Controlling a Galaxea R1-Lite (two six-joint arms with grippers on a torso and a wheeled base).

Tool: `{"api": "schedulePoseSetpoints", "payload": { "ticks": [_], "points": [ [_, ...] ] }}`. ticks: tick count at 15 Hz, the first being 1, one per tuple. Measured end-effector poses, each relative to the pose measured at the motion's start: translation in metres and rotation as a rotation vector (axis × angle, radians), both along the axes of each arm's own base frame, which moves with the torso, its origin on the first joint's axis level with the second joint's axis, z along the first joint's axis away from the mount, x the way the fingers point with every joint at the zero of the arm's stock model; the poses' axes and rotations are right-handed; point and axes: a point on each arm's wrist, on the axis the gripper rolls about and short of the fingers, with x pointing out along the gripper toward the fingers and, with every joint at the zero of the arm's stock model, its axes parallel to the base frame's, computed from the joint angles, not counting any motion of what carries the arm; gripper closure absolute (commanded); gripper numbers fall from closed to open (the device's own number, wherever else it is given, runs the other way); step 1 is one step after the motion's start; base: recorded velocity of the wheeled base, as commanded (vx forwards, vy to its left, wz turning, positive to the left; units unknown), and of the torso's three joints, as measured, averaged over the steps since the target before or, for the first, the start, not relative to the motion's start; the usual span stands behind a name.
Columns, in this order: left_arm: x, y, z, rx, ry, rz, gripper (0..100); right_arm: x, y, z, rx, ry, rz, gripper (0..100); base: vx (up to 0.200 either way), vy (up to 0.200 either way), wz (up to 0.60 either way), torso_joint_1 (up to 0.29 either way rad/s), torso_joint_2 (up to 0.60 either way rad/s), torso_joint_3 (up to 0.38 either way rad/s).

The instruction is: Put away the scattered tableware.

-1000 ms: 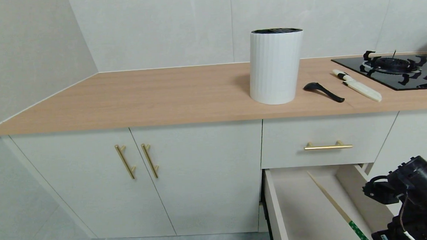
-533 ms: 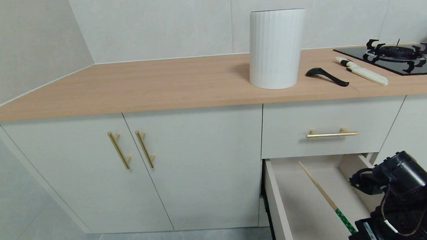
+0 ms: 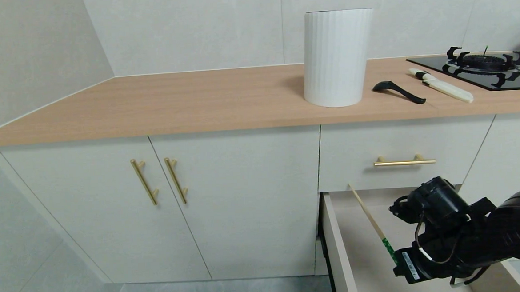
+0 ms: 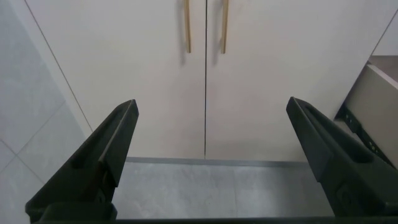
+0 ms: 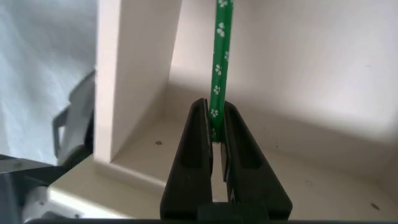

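At the open drawer [image 3: 334, 249] under the table [image 3: 195, 100], the right claw [image 5: 214, 118] is clamped on the green end of a chopstick [image 3: 372, 222], slanting it inward, apparently to lay it inside. The left claw [image 4: 211, 107] hangs spread and empty; spoon [image 3: 398, 92] and knife [image 3: 442, 91] lie on the table.

The chopstick [image 3: 370, 218] is bare wood except at its green end, the countertop [image 3: 195, 100] matt wood-grain.

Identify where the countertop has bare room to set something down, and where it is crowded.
Free: the countertop stretch from the corner wall to the white ribbed holder. Crowded: between holder and gas hob, where the black spoon and white knife lie.
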Motion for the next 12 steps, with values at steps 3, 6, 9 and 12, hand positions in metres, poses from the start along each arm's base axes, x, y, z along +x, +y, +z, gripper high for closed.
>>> {"api": "schedulePoseSetpoints", "payload": {
  "ticks": [3, 6, 9, 12],
  "points": [
    [0.000, 0.000, 0.000, 0.000, 0.000, 0.000, 0, -0.011, 0.002, -0.014, -0.041, 0.059, 0.021, 100, 0.000, 0.000, 0.00, 0.000, 0.00, 0.000],
    [0.000, 0.000, 0.000, 0.001, 0.000, 0.001, 0, -0.023, -0.004, -0.004, -0.048, 0.022, 0.012, 100, 0.000, 0.000, 0.00, 0.000, 0.00, 0.000],
    [0.000, 0.000, 0.000, 0.000, 0.000, 0.000, 0, -0.023, -0.005, 0.000, -0.046, 0.005, 0.003, 100, 0.000, 0.000, 0.00, 0.000, 0.00, 0.000],
    [0.000, 0.000, 0.000, 0.000, 0.000, 0.000, 0, -0.006, 0.002, -0.014, -0.068, 0.041, -0.008, 100, 0.000, 0.000, 0.00, 0.000, 0.00, 0.000]
  ]
}}
